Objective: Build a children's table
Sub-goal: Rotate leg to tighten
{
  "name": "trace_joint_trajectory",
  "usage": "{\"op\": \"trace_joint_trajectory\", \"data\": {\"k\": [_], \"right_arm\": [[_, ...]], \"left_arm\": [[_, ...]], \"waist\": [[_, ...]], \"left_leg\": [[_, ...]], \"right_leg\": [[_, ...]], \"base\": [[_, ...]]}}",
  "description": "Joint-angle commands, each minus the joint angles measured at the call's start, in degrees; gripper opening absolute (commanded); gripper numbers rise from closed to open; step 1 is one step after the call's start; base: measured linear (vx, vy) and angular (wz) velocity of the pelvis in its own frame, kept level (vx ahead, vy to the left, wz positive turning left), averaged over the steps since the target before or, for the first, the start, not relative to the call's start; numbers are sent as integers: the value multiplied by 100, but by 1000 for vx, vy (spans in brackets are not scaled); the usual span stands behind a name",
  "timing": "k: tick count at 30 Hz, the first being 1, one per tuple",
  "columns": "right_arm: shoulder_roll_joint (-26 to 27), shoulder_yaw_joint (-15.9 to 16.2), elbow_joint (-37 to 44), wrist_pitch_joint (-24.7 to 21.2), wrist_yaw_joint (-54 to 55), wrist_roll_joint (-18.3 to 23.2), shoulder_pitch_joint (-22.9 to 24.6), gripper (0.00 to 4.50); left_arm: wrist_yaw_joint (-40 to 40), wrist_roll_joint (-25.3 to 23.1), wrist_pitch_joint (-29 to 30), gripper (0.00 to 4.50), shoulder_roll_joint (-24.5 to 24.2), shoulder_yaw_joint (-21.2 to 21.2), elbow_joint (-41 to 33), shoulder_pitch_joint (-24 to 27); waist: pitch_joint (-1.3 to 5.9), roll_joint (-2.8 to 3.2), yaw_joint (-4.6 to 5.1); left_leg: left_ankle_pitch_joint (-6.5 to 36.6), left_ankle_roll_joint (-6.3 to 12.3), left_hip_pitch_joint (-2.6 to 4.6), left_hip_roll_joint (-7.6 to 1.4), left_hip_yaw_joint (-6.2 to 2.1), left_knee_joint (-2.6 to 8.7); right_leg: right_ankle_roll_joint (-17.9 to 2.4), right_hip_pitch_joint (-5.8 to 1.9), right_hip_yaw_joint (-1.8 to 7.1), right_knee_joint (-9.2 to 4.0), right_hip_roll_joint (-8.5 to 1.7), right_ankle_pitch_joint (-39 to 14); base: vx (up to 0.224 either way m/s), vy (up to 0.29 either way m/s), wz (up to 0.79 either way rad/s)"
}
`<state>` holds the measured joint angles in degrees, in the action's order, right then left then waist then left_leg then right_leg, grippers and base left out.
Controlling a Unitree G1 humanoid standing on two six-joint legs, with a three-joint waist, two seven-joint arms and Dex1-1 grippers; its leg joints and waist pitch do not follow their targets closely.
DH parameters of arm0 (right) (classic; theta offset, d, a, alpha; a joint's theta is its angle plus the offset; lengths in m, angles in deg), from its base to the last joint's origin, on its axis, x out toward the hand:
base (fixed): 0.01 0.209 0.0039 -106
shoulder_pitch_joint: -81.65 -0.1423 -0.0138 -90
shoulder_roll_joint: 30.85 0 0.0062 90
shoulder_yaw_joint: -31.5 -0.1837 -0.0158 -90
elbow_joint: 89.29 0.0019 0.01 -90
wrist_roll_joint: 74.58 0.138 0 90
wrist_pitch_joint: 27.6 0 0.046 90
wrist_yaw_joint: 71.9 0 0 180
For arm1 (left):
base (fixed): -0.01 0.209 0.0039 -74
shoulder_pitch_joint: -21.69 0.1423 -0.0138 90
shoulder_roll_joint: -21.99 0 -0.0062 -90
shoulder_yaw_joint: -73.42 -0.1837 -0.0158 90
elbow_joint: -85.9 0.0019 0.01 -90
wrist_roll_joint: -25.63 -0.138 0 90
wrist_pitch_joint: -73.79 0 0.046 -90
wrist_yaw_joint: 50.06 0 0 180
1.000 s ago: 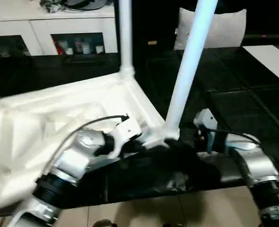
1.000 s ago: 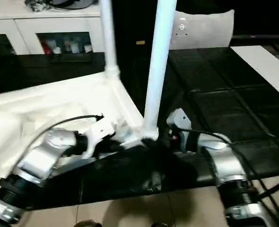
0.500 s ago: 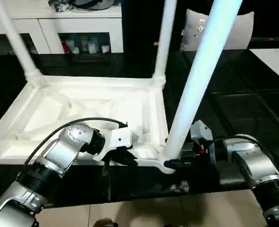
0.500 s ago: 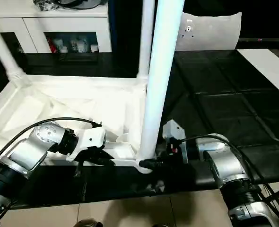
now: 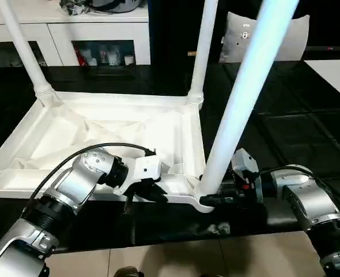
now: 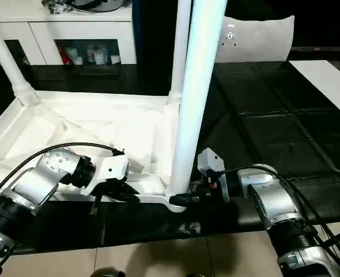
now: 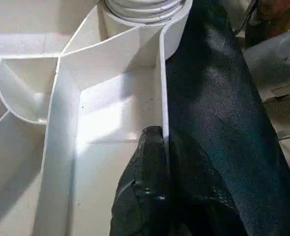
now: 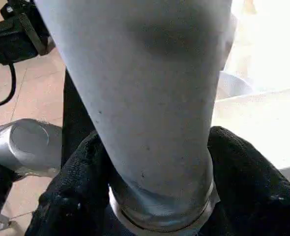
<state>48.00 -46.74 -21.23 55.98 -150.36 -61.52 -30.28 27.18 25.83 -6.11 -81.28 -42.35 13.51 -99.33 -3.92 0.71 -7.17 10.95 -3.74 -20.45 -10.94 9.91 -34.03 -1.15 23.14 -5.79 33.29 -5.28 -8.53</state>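
Change: since a second ago the upturned white plastic table top (image 5: 118,135) has swung from skewed to square-on, and a third leg has come into sight.
Surface: black glossy creased sheet over a platform (image 5: 308,138), with tan floor tiles (image 5: 176,259) along its near edge.
Room: white cabinet (image 5: 60,34) with small items in a dark niche stands behind; a grey-white cushion (image 5: 285,37) leans further back on the right.
Obstruction: the near white tapered tube leg (image 5: 242,98) rises steeply across the cushion.
Table: ribbed underside up; legs stand in the near-right, far-right (image 5: 201,52) and far-left (image 5: 23,49) corner sockets.
Left gripper (image 5: 150,193): black fingers (image 7: 150,172) pressed onto the thin near rim wall, pinching it.
Right gripper (image 6: 187,199): black fingers (image 8: 243,182) either side of the near leg's base, against it.
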Motion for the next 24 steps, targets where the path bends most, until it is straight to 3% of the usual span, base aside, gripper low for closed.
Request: {"op": "trace_joint_trajectory", "data": {"k": [1, 4, 8, 9, 10, 11, 12, 14, 18, 21, 23, 24], "right_arm": [[131, 12, 288, -155, 108, 151, 96, 263], [354, -107, 324, -290, 519, 186, 132, 262], [829, -278, 66, -419, 1606, -25, 34, 262], [1013, -345, -58, -445, 2003, -96, -18, 262], [1353, -504, -202, -617, 2591, -60, -104, 262], [1399, -527, -212, -640, 2660, -45, -115, 262], [1445, -551, -220, -666, 2725, -28, -125, 262], [1808, -777, -347, -784, 3454, -49, -230, 261], [2089, -909, -666, -599, 4361, -303, -383, 254], [2145, -1001, -733, -553, 4431, -338, -406, 254], [2097, -998, -704, -433, 4430, -440, -384, 308], [2082, -1008, -691, -421, 4433, -450, -372, 308]], "left_arm": [[-127, 79, 166, 0, 147, 23, -180, 61], [-598, 108, 577, 0, 312, 182, -427, 181], [-1305, 140, 1226, 0, 668, 405, -846, 366], [-1595, 151, 1489, 0, 844, 494, -1002, 432], [-2202, 114, 1882, 0, 1255, 663, -1234, 529], [-2298, 100, 1920, 0, 1320, 687, -1257, 538], [-2393, 85, 1955, 0, 1386, 712, -1278, 547], [-3036, -78, 2226, 0, 1832, 816, -1411, 586], [-3923, -203, 2432, 0, 2465, 912, -1440, 609], [-4019, -326, 2597, 0, 2632, 789, -1565, 630], [-4001, -403, 2650, 0, 2579, 706, -1603, 615], [-4003, -410, 2655, 0, 2552, 703, -1607, 618]], "waist": [[407, -45, 16], [400, -57, 36], [364, -59, 95], [366, -86, 137], [340, -90, 164], [349, -91, 254], [349, -91, 254], [388, -109, 352], [397, -122, 370], [434, -119, 323], [460, -103, 308], [468, -102, 307]], "left_leg": [[1148, 290, 28, -250, -50, 435], [1176, 258, 22, -257, -50, 439], [1397, 174, 35, -210, -72, 454], [1348, 94, 10, -237, -81, 460], [1422, 101, 6, -218, -88, 470], [1486, 38, 1, -196, -109, 457], [1486, 38, 1, -196, -109, 457], [1229, 189, -15, -193, -80, 434], [1048, 294, -22, -165, -48, 409], [824, 380, -39, -176, -45, 401], [599, 457, -52, -193, -47, 386], [539, 485, -59, -189, -46, 379]], "right_leg": [[-1116, -306, 299, -344, -361, -1939], [-1122, -308, 306, -334, -374, -1976], [-885, -289, 274, -434, -377, -2658], [-873, -299, 282, -392, -396, -2663], [-827, -287, 258, -445, -383, -2836], [-690, -303, 219, -484, -390, -3131], [-690, -303, 219, -484, -390, -3131], [-779, -291, 260, -457, -360, -2620], [-832, -282, 255, -459, -347, -2463], [-821, -307, 260, -430, -349, -2235], [-984, -312, 268, -354, -332, -1678], [-1028, -316, 267, -337, -325, -1539]], "base": [[0, 0, 0], [0, 0, 0], [0, 0, 0], [0, 0, 0], [0, 0, 0], [0, 0, 0], [0, 0, 0], [0, 0, 0], [0, 0, 0], [0, 0, 0], [0, 0, 0], [0, 0, 0]]}}
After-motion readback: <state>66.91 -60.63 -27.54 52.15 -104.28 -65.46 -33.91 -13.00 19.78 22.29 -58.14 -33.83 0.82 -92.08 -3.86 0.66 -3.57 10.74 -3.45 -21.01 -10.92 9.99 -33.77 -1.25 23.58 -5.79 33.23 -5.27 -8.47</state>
